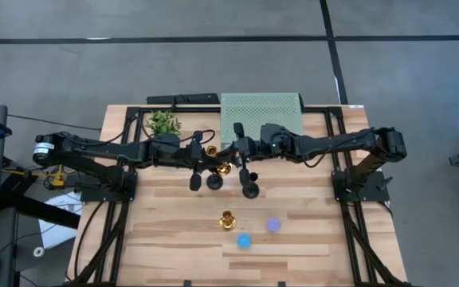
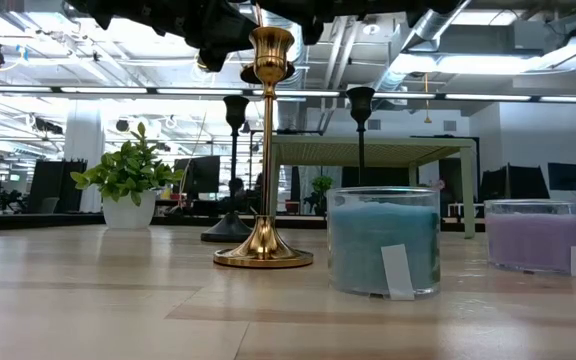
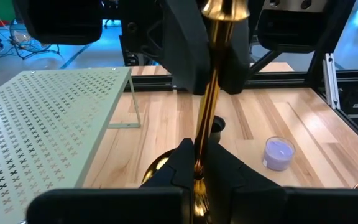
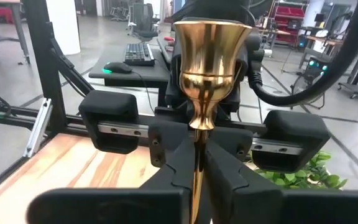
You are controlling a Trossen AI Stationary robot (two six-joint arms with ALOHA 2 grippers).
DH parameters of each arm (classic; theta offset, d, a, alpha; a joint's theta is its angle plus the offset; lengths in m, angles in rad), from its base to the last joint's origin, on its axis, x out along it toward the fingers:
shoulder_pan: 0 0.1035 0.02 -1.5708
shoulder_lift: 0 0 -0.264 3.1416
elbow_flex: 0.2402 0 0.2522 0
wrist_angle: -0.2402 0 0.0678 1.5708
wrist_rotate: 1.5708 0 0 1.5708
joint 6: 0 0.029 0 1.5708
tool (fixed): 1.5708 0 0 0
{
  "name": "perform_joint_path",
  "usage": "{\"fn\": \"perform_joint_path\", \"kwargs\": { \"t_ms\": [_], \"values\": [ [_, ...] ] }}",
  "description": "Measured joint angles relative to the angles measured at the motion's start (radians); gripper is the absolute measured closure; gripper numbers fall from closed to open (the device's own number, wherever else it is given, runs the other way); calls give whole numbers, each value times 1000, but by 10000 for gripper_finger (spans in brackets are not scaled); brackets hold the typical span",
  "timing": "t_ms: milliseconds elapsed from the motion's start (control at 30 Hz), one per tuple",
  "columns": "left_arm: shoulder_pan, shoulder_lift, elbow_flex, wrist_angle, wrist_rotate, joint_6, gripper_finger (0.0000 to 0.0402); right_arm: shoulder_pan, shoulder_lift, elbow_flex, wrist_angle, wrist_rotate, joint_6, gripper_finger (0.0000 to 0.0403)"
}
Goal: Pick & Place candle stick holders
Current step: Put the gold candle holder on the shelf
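Observation:
A gold candle stick holder (image 1: pixel 223 168) is held in the air between both grippers, over the table's middle near the far side. My left gripper (image 1: pixel 211 163) comes from the left and is shut on it. My right gripper (image 1: pixel 231 156) comes from the right and is also shut on it. A second gold holder (image 1: pixel 228 219) stands on its round base nearer the front, and also shows in the low view (image 2: pixel 266 150). Two black holders (image 1: pixel 213 182) (image 1: pixel 250 190) stand upright on their bases just below the grippers. My left gripper pinches the gold holder's slim stem low down (image 3: pixel 199 152), just above the flared base (image 3: pixel 157 171), between its two fingers. The fingers come about level from the table's left and lie across the stem. The holder is tilted and clear of the table. My right gripper pinches the same stem higher up (image 4: pixel 196 149), below the cup (image 4: pixel 210 56), between its two fingers. The fingers come from the table's right and lie across the stem. Its fingers (image 3: pixel 188 56) show either side of the stem in the left wrist view.
A blue candle jar (image 1: pixel 244 240) and a purple one (image 1: pixel 273 225) stand near the front gold holder. A green perforated shelf (image 1: pixel 261 112) stands at the far edge, with a potted plant (image 1: pixel 162 122) to its left. Black frame rails run along the table's sides.

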Motion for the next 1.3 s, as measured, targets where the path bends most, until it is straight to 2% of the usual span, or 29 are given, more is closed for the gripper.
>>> {"fn": "perform_joint_path", "kwargs": {
  "t_ms": [167,433,600,867,967,1300],
  "values": [
    [0,0,0,0,-3,-1,386,0,0,0,-1,24,-5,398],
    [1,-1,0,20,-5,-6,341,-18,3,-1,-53,24,-11,401],
    [1,-18,0,-1,-5,-5,333,-26,-14,-2,-92,29,-25,402],
    [0,-119,0,-115,-3,-4,339,-29,-112,-8,-156,189,-102,402],
    [0,-152,0,-171,-6,-17,340,-40,-163,-52,-155,258,-120,403],
    [-37,-216,-1,-223,-7,-23,340,-188,-419,-367,59,294,-16,403]
  ]
}}
